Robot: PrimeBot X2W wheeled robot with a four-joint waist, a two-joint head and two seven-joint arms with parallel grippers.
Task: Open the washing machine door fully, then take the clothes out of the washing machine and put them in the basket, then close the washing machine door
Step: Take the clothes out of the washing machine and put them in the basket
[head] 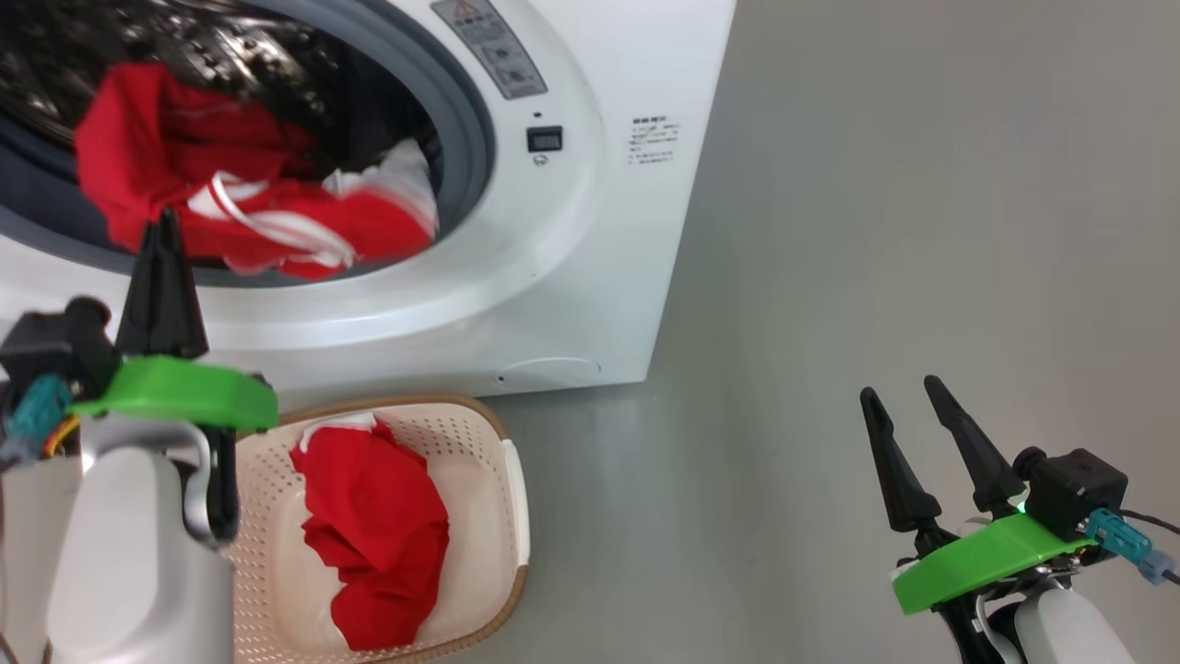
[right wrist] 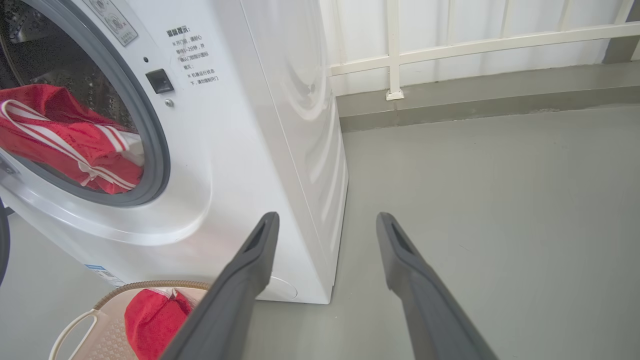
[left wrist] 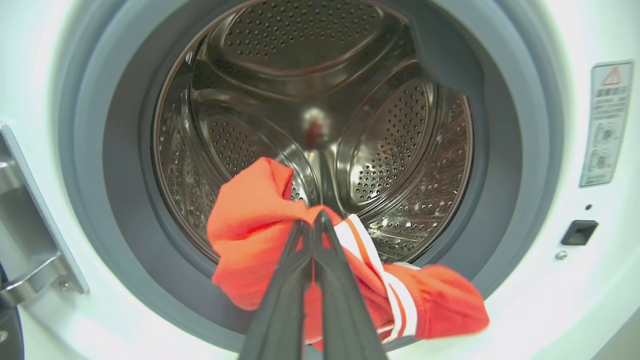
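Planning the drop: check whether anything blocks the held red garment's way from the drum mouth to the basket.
Nothing visible does. The left claw grips the red garment at the drum seal; the basket sits open-topped below, holding one other garment.

Red white-striped clothes (head: 166,148), cream perforated basket (head: 466,452)

Fingers (left wrist: 283,305) pinch the clothes (left wrist: 250,235); steel drum (left wrist: 300,75) behind.
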